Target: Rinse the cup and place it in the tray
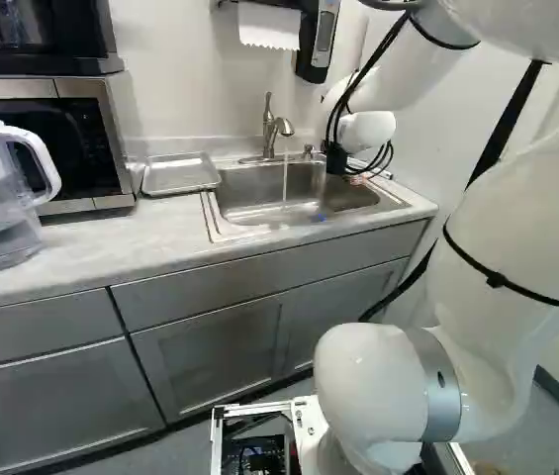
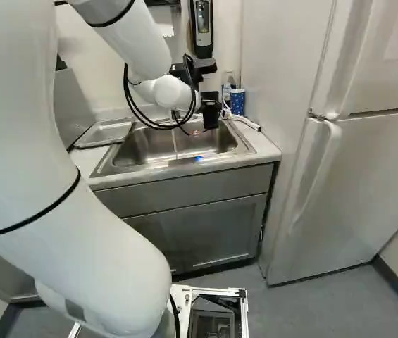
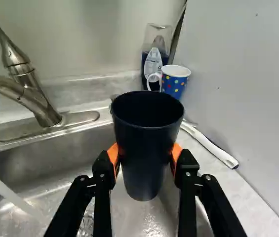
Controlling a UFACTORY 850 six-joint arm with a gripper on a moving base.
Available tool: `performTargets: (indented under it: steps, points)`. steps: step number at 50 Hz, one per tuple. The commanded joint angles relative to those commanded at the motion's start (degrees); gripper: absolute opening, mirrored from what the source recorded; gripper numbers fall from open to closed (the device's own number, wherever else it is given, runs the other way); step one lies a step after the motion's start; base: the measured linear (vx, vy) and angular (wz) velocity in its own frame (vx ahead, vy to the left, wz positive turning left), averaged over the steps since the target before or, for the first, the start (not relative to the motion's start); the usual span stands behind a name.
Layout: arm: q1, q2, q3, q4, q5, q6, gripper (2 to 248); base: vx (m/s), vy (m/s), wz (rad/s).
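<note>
Seemingly plain dark cup (image 3: 146,153), aloft.

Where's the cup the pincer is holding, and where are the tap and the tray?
Cup (image 3: 145,155): wrist view, on the front of its dark outside wall.
Tap (image 1: 268,142): left base view, on its upright metal body.
Tray (image 1: 180,175): left base view, on its flat, bare bottom.
</note>
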Motion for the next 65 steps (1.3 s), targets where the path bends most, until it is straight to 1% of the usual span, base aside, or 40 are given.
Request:
performTargets:
  steps: [7, 11, 18, 32, 49, 65]
  points:
    - [0.45, 0.14, 0.14, -1.76, -1.82, 0.0, 121, 0.0, 0.0, 0.0]
    - [0.78, 0.24, 0.24, -2.77, -2.87, 0.99, 121, 0.0, 0.0, 0.0]
    - [1.39, 0.41, 0.4, -4.54, -4.71, 4.43, 121, 0.0, 0.0, 0.0]
    - [2.65, 0.7, 0.69, -8.07, -8.37, 12.66, 121, 0.0, 0.0, 0.0]
    - [4.43, 1.01, 0.99, -12.37, -11.86, 12.66, 121, 0.0, 0.0, 0.0]
    - [6.71, 1.25, 1.23, -16.36, -14.18, 12.66, 121, 0.0, 0.0, 0.0]
